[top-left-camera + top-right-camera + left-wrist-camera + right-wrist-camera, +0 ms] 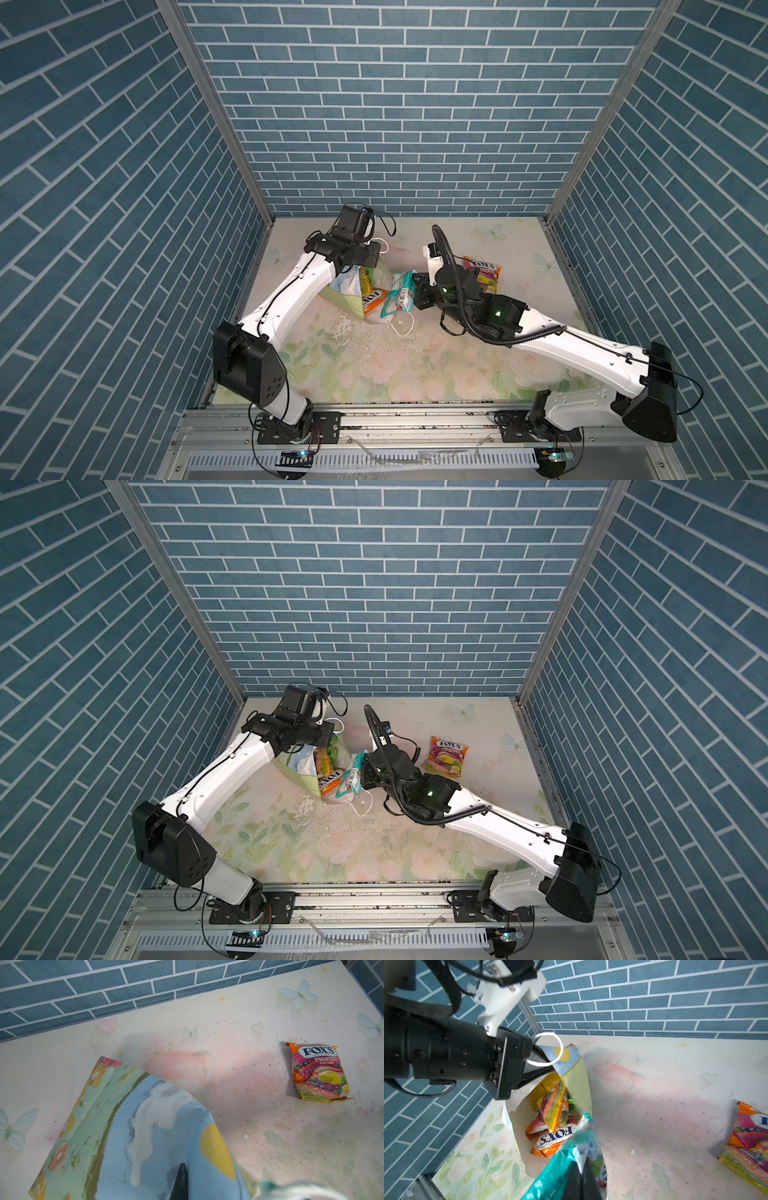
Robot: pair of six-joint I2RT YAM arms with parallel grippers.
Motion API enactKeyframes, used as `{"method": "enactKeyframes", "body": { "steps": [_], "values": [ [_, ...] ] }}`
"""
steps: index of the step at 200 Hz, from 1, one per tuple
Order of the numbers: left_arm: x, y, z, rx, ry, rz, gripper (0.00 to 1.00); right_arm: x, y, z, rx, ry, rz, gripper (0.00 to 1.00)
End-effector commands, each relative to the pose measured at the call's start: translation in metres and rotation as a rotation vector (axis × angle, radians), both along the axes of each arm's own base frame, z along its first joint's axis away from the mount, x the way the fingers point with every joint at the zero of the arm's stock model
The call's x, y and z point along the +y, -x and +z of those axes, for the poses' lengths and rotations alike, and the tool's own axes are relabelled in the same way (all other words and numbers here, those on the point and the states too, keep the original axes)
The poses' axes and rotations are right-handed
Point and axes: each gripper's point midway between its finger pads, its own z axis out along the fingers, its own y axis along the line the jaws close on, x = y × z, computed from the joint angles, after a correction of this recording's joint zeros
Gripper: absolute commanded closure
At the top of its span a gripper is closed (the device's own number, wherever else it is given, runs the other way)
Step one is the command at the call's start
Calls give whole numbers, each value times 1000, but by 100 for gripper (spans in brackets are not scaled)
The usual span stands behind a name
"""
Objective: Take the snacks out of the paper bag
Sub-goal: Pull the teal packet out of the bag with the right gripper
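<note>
Pinching teal packet (397,297) in right gripper (582,1169), mid-frame at paper bag (345,293) mouth; nipping rim with left gripper (549,1065). Haul rightward, toward fruit packet (484,276).

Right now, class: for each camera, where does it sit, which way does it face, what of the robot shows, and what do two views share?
Both top views: high in front, looking down on the table; both arms.
Left wrist: on the left arm, facing the paper bag from outside; the tip of the left gripper.
Right wrist: on the right arm, facing the bag's mouth; the right gripper shut on the teal packet, and the left gripper.
Shared: both wrist views show the fruit packet.
</note>
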Motion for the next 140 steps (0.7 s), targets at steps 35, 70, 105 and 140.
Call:
{"method": "enactKeyframes", "body": {
  "steps": [35,70,105,140],
  "values": [
    [1,-2,28,-72,12,6,100,-45,0,44,-105,17,-103,100],
    [1,-1,28,-65,13,4,100,-74,-3,51,-128,35,-174,100],
    [2,-2,28,-68,13,7,100,-115,-13,43,-88,51,-273,100],
    [1,-1,30,-60,29,10,100,-164,-28,29,-60,84,-394,100]
  ]
}}
